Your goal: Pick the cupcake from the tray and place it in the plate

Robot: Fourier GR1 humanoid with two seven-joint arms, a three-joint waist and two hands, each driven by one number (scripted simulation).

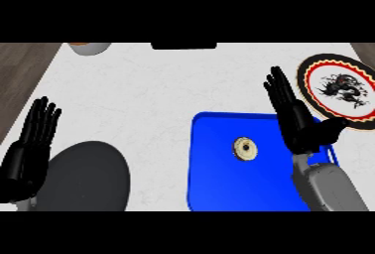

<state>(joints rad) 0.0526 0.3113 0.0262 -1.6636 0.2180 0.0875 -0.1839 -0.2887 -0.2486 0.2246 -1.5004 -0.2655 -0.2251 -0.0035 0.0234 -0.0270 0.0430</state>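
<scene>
A small cream cupcake (246, 149) sits on the blue tray (219, 183) near its middle. My right hand (294, 119) hovers over the tray's right part, fingers straight and pointing away, thumb out to the right; it is a little to the right of the cupcake and not touching it. The patterned plate (338, 89), with a red ring, gold rim and a dark dragon figure, lies at the far right beside that hand. My left hand (29, 144) rests open at the left edge, fingers up.
A dark grey round plate (88, 178) lies at the lower left next to my left hand. An orange and white bowl (89, 47) shows at the top left. A black object (183, 45) sits at the counter's far edge.
</scene>
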